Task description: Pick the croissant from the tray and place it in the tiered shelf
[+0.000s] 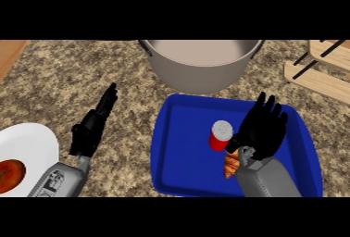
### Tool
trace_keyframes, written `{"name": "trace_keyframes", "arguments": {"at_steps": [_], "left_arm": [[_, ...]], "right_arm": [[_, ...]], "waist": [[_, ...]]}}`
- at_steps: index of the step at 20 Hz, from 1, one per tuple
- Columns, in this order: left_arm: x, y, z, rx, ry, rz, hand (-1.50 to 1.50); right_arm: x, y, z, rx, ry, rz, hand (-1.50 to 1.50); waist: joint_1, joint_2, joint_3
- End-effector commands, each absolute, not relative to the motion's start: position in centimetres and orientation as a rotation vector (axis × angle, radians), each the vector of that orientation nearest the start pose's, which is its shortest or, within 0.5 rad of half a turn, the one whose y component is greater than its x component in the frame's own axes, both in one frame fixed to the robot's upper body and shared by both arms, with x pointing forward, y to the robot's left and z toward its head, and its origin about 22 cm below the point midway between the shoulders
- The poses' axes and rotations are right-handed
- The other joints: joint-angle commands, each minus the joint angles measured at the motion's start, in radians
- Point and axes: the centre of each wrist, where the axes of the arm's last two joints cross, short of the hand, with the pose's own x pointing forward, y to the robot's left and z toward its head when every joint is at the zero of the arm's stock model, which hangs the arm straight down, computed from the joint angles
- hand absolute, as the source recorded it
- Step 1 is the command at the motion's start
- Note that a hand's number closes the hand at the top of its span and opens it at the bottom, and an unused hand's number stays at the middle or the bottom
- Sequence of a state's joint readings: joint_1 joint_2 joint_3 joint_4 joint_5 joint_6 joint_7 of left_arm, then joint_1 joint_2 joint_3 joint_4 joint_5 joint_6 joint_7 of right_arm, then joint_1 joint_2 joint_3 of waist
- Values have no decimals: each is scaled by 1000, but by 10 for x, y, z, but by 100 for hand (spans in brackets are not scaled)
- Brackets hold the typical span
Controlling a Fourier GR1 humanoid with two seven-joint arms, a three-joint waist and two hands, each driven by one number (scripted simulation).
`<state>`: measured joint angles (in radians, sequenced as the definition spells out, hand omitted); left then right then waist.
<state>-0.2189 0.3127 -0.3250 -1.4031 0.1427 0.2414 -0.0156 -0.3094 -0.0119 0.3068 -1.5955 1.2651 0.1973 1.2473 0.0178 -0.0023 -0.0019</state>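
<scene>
Lying near the middle of the blue plastic tray (184,157), the golden-brown croissant (231,166) is mostly hidden under the right hand (263,132) and its wrist. This hand hovers with fingers (271,111) spread straight, holding nothing. The left hand (87,134) is also open and empty, over the speckled bench (123,60). I judge the croissant light, soft and flaky, so it crushes easily; better to take it across its thick middle, not the thin ends. The red can (220,136) stands just beside it.
</scene>
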Motion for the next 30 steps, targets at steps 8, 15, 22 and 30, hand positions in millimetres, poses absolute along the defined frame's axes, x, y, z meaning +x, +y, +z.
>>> {"name": "trace_keyframes", "arguments": {"at_steps": [8,15,22,30], "left_arm": [[291,217,13,105,-1571,-261,0],[290,219,6,118,-1555,-246,0],[291,219,18,105,-1579,-279,0],[282,226,19,111,-1594,-274,0]], "right_arm": [[290,-117,73,-1325,-419,490,-150],[286,-124,61,-1331,-373,482,-150],[274,-123,39,-1312,-352,494,-150],[285,-130,45,-1287,-332,465,-150]], "waist": [[-5,1,0],[-18,1,0],[-8,0,1],[0,-1,1]]}}
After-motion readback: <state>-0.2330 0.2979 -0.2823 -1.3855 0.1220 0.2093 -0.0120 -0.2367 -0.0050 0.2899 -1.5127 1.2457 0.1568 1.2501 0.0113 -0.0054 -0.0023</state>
